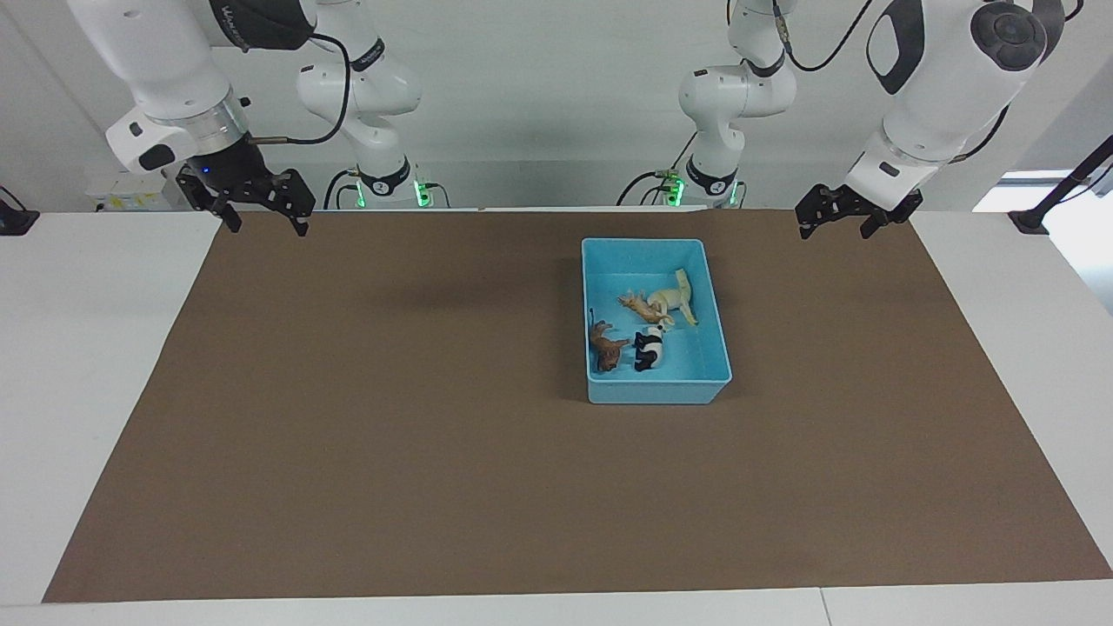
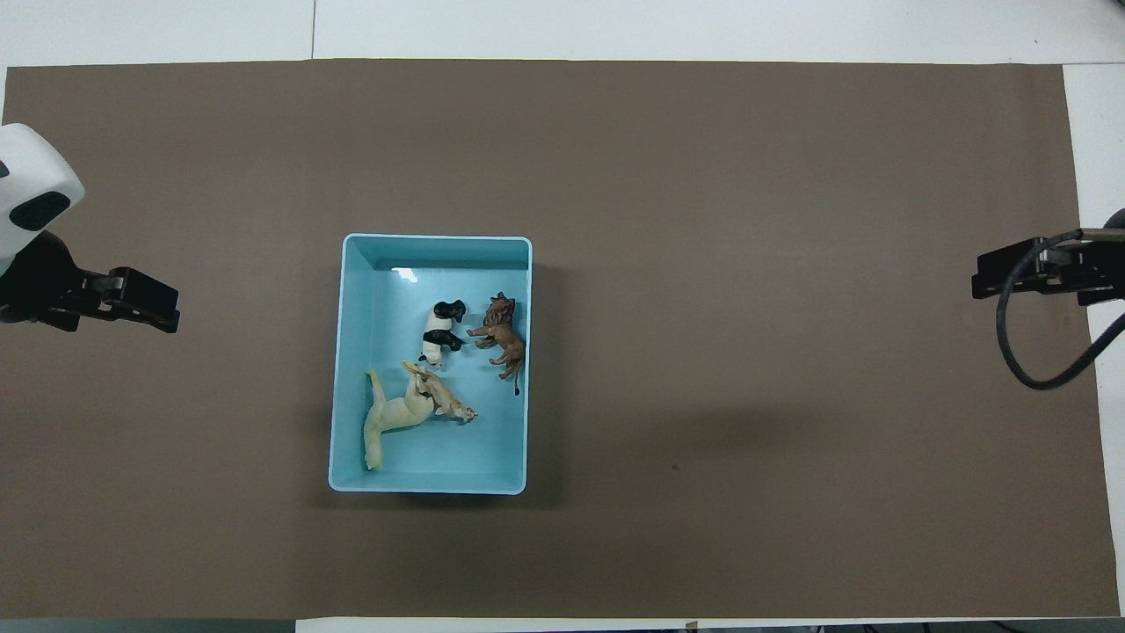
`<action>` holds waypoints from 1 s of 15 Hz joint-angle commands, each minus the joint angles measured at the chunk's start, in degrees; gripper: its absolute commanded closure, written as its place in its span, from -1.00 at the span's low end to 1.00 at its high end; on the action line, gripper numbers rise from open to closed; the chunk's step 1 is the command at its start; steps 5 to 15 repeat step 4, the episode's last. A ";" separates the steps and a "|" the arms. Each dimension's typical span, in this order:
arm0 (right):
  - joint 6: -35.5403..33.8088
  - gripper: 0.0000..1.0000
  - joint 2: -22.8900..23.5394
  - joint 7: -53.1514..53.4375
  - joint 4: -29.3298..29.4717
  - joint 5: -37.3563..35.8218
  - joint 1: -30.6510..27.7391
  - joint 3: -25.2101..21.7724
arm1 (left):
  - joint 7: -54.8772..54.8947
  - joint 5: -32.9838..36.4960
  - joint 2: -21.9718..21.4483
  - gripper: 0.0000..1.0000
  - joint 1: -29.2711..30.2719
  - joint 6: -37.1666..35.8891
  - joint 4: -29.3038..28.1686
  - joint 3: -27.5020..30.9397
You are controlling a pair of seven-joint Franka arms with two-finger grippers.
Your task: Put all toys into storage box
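Toys all lay inside the storage box on the brown mat, well apart from the left gripper and the right gripper, both raised over the mat's side edges with fingers apart and empty.

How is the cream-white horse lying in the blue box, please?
Tipped on its side: the horse lies flat on the box floor.

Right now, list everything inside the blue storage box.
The storage box holds four toys lying loose: a cream horse, a tan animal touching it, a panda and a brown animal. Anything under the horse's body is hidden.
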 commanded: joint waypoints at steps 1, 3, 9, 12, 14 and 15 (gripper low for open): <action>1.79 -1.00 -1.06 1.19 -1.77 -1.17 -1.44 1.12 | 0.78 -0.29 -0.11 -1.00 -0.05 5.32 -0.74 -0.10; 1.70 -1.00 -1.06 1.28 -1.68 -1.08 -1.53 1.12 | 1.04 -0.29 -0.11 -1.00 -0.05 4.82 -0.83 0.07; 1.79 -1.00 -1.06 1.28 -1.68 -1.08 -1.45 1.21 | 1.04 -0.30 -0.11 -1.00 -0.05 3.94 -0.65 0.25; 1.79 -1.00 -1.06 1.28 -1.68 -1.08 -1.45 1.21 | 1.04 -0.30 -0.11 -1.00 -0.05 3.94 -0.65 0.25; 1.79 -1.00 -1.06 1.28 -1.68 -1.08 -1.45 1.21 | 1.04 -0.30 -0.11 -1.00 -0.05 3.94 -0.65 0.25; 1.79 -1.00 -1.06 1.28 -1.68 -1.08 -1.45 1.21 | 1.04 -0.30 -0.11 -1.00 -0.05 3.94 -0.65 0.25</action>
